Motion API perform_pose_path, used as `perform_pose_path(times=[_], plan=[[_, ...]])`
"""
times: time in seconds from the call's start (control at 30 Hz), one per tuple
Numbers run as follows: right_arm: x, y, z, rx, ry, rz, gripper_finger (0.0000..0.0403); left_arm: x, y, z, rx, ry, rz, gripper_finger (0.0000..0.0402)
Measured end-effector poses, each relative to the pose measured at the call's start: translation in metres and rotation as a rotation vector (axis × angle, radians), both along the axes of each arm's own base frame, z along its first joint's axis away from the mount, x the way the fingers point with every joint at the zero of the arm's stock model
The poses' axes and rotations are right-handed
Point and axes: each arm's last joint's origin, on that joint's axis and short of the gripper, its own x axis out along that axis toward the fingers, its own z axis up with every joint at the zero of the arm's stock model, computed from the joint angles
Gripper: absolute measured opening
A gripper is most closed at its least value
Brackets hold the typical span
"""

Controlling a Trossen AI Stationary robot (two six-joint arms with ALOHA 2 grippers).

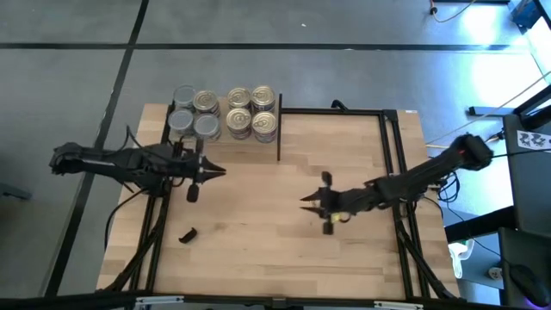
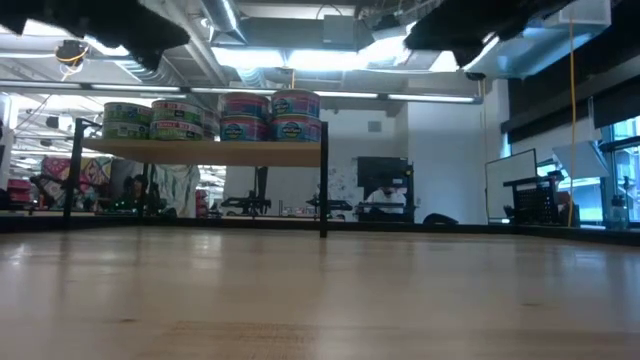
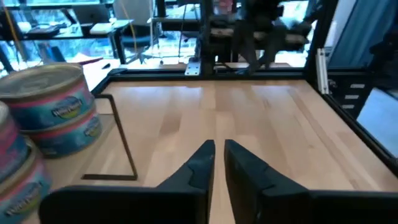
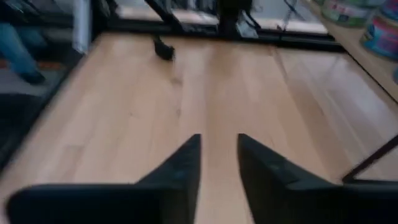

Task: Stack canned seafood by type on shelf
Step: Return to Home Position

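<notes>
The canned seafood (image 1: 225, 112) stands in short stacks on the shelf (image 2: 200, 152), a raised wood board on black legs at the table's far left. Silver-topped tins (image 1: 182, 120) are at the left, gold-topped tins (image 1: 251, 112) at the right. In the low view, green-labelled tins (image 2: 155, 120) stand beside pink-and-blue ones (image 2: 270, 116). My left gripper (image 1: 217, 172) hovers shut and empty, just on the near side of the shelf, pointing toward the table's right. My right gripper (image 1: 306, 200) hovers over the table's middle, pointing left, its fingers (image 4: 186, 162) a little apart with nothing between them.
A small black piece (image 1: 187, 234) lies on the tabletop near the left front. A black metal frame (image 1: 392, 155) runs along the table's far and right sides. Bare wood (image 1: 258, 241) lies between and in front of the two grippers.
</notes>
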Motion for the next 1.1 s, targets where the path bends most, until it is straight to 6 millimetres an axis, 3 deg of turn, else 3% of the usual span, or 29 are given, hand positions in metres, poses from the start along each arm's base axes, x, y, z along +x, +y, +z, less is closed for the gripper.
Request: perform_pose_path(times=[0.13, 0.27, 0.5, 0.67, 0.97, 1.1], plan=[[-0.031, -0.012, 0.001, 0.051, -0.084, 0.037, 0.0045, -0.007, -0.001, -0.018, -0.004, -0.042, -0.015, 0.0021], [-0.061, -0.027, -0.012, 0.072, -0.144, 0.086, 0.0007, -0.015, 0.0, -0.028, -0.004, -0.075, -0.015, 0.0014], [-0.099, -0.061, -0.039, 0.188, -0.234, 0.217, 0.0018, -0.026, 0.0, -0.035, 0.011, -0.124, -0.017, 0.001], [-0.116, -0.083, -0.051, 0.2, -0.262, 0.102, 0.0008, -0.031, 0.001, -0.032, 0.018, -0.158, -0.018, 0.001], [-0.146, -0.095, -0.069, 0.195, -0.372, -0.078, 0.0015, -0.036, 0.001, -0.034, 0.02, -0.147, -0.007, 0.001], [-0.153, -0.096, -0.077, 0.189, -0.388, -0.108, 0.001, -0.037, 0.001, -0.045, 0.004, -0.133, -0.005, 0.001]])
